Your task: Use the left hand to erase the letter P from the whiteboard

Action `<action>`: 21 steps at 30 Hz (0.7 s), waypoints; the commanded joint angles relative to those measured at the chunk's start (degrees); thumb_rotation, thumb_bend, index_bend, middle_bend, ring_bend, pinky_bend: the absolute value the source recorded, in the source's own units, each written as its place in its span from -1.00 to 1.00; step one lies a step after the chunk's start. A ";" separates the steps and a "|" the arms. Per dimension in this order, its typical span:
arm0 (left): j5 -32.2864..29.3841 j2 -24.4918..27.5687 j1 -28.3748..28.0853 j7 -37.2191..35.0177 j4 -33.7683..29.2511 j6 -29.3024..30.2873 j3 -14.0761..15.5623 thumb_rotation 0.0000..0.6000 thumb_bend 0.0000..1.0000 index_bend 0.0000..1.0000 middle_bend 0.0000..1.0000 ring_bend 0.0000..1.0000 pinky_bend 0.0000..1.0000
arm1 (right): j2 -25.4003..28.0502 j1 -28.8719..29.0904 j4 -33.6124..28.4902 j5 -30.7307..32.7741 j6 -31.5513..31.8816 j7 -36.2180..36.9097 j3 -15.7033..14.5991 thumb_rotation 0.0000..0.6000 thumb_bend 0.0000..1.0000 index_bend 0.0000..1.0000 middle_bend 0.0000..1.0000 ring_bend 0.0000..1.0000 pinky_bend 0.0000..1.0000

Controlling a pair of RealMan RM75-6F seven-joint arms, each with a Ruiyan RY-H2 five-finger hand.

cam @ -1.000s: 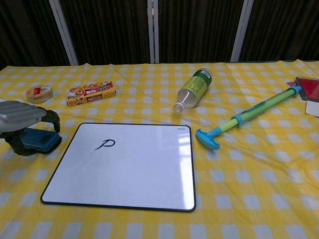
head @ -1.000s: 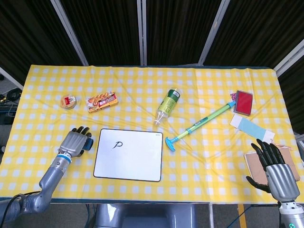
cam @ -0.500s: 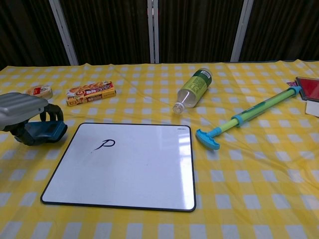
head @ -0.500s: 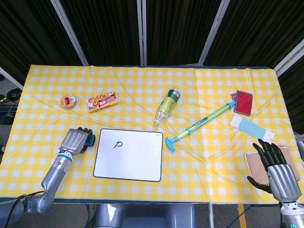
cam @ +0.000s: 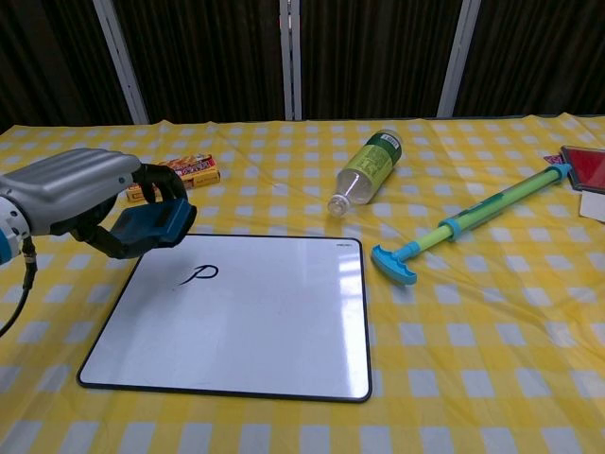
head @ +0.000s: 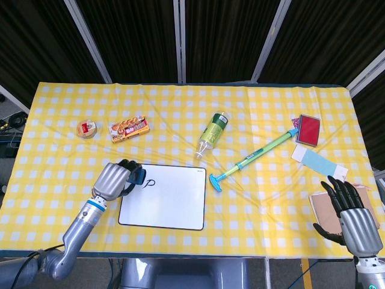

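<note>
Whiteboard (head: 162, 197) lies flat on the yellow checked tablecloth (head: 258, 102), near the table's front edge at about 7 o'clock from the centre. Letter P (head: 149, 183) is written near its upper left corner. Left hand (head: 114, 179) grips a blue eraser (cam: 151, 225) over that corner, just left of the letter. At 1 o'clock from the board lies a green bottle (head: 213, 132). Far right, at 4 o'clock, the right hand (head: 351, 212) holds nothing, fingers spread.
</note>
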 commanded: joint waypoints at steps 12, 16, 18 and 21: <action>2.32 -11.79 -3.23 2.42 4.06 -2.48 0.77 1.00 0.52 0.64 0.25 0.11 0.32 | 0.98 0.05 0.26 0.51 -0.07 3.18 0.17 1.00 -0.89 -0.97 -1.00 -1.00 -1.00; 2.40 -13.86 -3.95 2.55 5.96 -3.26 0.64 1.00 0.52 0.64 0.25 0.11 0.32 | 1.12 0.11 0.41 0.84 -0.31 3.90 0.23 1.00 -0.89 -0.97 -1.00 -1.00 -1.00; 2.34 -14.59 -4.36 2.09 7.01 -4.09 0.70 1.00 0.52 0.64 0.25 0.11 0.32 | 1.18 0.16 0.49 0.93 -0.40 4.28 0.26 1.00 -0.89 -0.98 -1.00 -1.00 -1.00; 3.31 -15.43 -4.95 1.63 9.22 -4.39 0.92 1.00 0.52 0.64 0.25 0.11 0.32 | 1.12 0.31 0.70 1.10 -0.77 4.47 0.30 1.00 -0.89 -0.98 -1.00 -1.00 -1.00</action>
